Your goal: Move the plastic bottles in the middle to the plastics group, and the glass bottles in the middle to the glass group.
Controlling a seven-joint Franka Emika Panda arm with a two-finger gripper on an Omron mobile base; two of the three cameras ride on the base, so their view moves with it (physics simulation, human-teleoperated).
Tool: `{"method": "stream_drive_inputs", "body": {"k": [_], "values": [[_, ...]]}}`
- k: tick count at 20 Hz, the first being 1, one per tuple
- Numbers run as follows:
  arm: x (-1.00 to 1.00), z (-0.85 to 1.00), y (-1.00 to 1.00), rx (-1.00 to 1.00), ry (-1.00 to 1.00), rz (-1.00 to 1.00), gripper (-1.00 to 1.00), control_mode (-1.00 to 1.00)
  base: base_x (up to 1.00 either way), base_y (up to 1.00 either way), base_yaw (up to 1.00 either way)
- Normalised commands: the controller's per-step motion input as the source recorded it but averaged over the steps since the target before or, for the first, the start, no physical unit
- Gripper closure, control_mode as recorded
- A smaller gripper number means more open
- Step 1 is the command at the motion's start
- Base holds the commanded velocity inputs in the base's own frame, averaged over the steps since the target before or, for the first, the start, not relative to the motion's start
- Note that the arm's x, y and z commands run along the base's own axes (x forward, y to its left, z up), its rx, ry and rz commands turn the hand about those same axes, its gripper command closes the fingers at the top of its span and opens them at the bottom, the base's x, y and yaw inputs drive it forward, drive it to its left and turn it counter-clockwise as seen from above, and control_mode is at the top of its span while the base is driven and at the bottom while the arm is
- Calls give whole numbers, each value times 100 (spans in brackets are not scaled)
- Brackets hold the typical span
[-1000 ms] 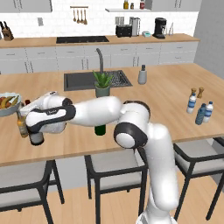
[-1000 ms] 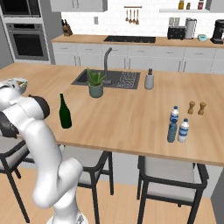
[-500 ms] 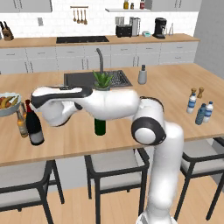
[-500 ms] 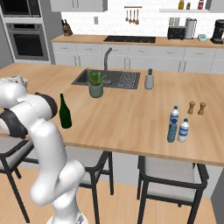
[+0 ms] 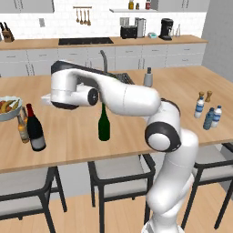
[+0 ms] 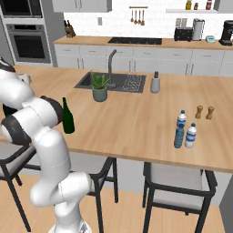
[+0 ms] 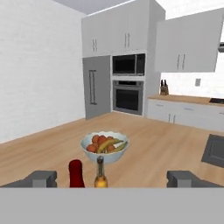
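While stretched leftward over the wooden island counter (image 5: 68, 136), white arm (image 5: 123, 95) with hand raised above the left part of the top. Gripper (image 7: 111, 178) released, dark finger tips (image 7: 41, 178) spread wide with nothing between them, looking out over the left edge towards a fruit bowl (image 7: 105, 146).

At the left front edge: black wine bottle (image 5: 34, 129) with red foil top and pale label, upright, just beside an amber bottle (image 5: 22, 128) and near the bowl's rim (image 5: 4, 113); a second amber bottle not clearly told apart. From the hand camera, red foil top (image 7: 76, 173) and one amber bottle neck (image 7: 100, 173) side by side, free of the finger tips.

Towards the middle of the front edge: slim dark green wine bottle (image 5: 104, 124), upright, alone, well apart from the black one.

Near the right front corner: two clear blue-capped water bottles (image 6: 191, 135) and a blue-tinted bottle (image 6: 179, 136), close together; two small brown shakers (image 6: 204, 112) just behind them.
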Motion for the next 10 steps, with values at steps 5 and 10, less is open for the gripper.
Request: {"method": "stream_drive_inputs", "body": {"k": [5, 10], "values": [[-17, 57, -65, -2, 14, -8, -100, -100, 0, 0, 0], [-18, 61, -61, -3, 17, -10, -100, -100, 0, 0, 0]]}}
